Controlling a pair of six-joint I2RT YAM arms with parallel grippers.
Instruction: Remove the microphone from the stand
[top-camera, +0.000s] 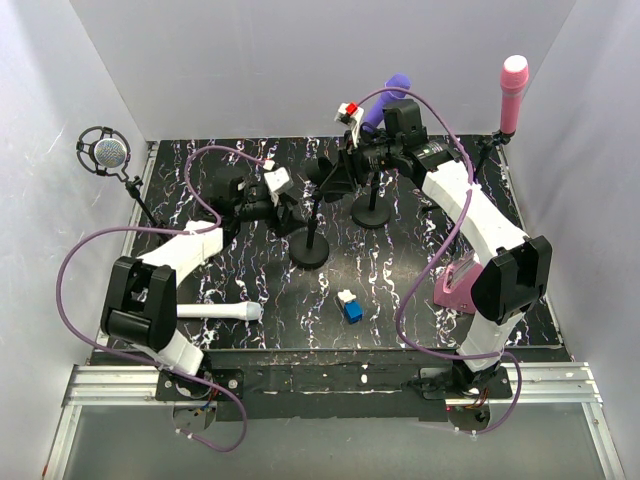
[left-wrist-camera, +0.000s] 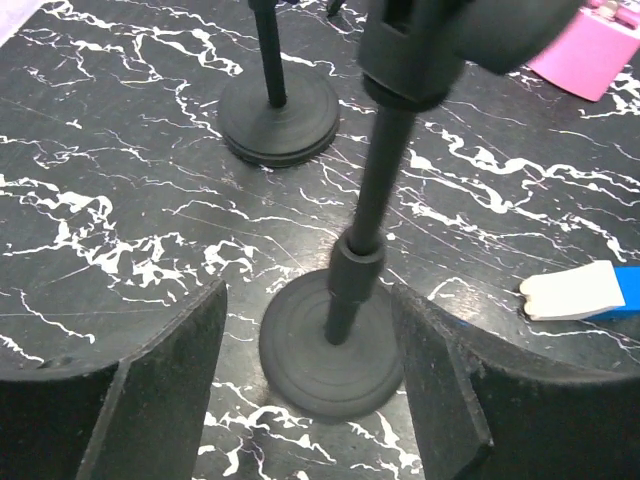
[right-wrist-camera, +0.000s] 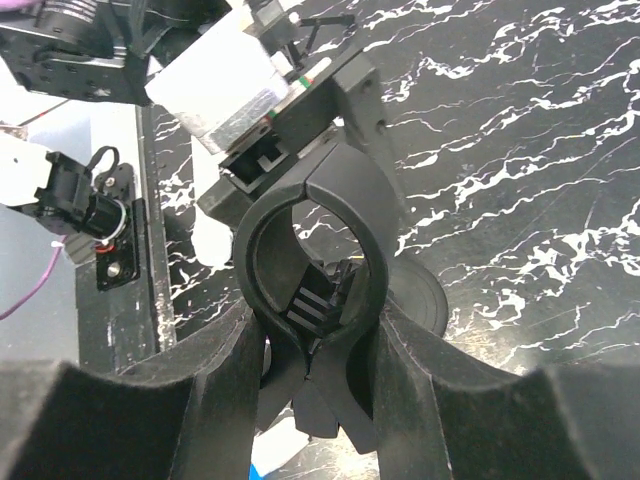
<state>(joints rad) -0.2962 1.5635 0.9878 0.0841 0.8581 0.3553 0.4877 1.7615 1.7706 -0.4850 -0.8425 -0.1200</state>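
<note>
A black stand (top-camera: 310, 250) rises from the middle of the table, and its clip (right-wrist-camera: 310, 240) is an empty ring. My right gripper (top-camera: 342, 172) is shut on the clip's handles (right-wrist-camera: 330, 400), one finger on each side. My left gripper (left-wrist-camera: 310, 390) is open, with its fingers well above the stand's round base (left-wrist-camera: 333, 350) and clear of the pole (left-wrist-camera: 368, 225). A white microphone (top-camera: 215, 312) lies flat on the table beside the left arm's base, apart from both grippers.
A second stand (top-camera: 372, 213) holding a purple microphone (top-camera: 388, 95) is just behind the first. A pink microphone (top-camera: 513, 85) stands at the far right and a grey mesh one (top-camera: 103, 152) at the far left. A blue-and-white block (top-camera: 350, 306) and a pink object (top-camera: 455, 285) lie near the front.
</note>
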